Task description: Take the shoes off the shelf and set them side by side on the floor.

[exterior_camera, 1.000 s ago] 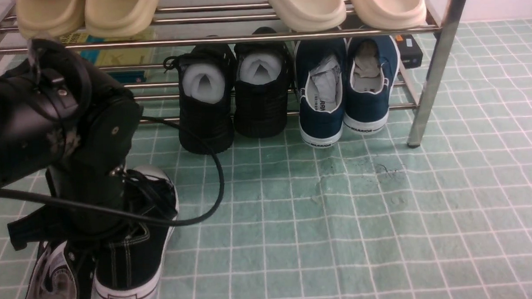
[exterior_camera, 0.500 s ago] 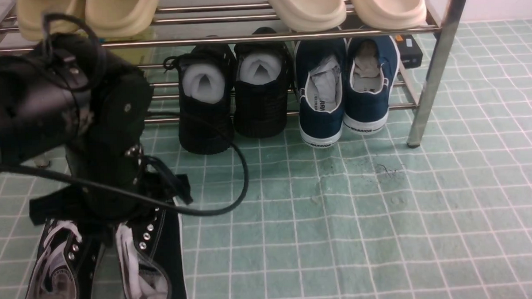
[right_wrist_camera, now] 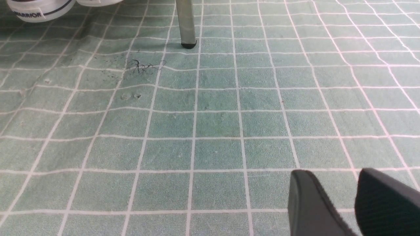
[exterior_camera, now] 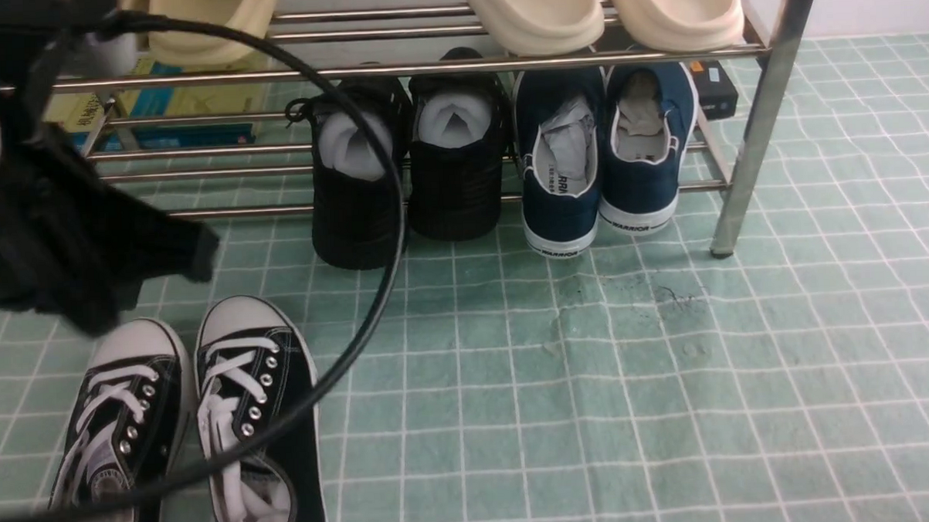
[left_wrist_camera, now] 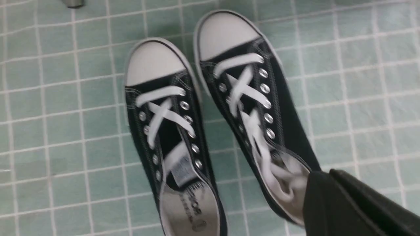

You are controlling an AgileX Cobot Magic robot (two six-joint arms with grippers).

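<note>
1. The shoes (exterior_camera: pixel 184 425) lie on the floor (exterior_camera: pixel 592 380) at the robot's near left, off the shelf (exterior_camera: pixel 768 103); they sit side by side, close together but with a thin strip of floor showing between them in the left wrist view, white toe caps toward the shelf and heels toward the robot.
2. Their long axes run roughly from robot to shelf and nearly parallel; seen from the wrist, the toes sit close and the heels a little further apart.
3. The left gripper (exterior_camera: pixel 86 259) hangs above the shoes and on the robot's side of the toe caps, touching neither; its fingers are pressed together and carry nothing; the shoes lie below it and toward the shelf.
4. The right gripper (right_wrist_camera: pixel 341 203) sits low over bare floor well to the right of the shoes; a clear gap shows between its two fingers (right_wrist_camera: pixel 308 203) and nothing is in it.
5. The left arm is by far the nearer to the shoes; the right would have to cross the whole floor in front of the shelf.
6. Judged from this, the placing looks done; any last nudge to square the heels would fall to the left arm, coming straight down along the shoes' length.
</note>
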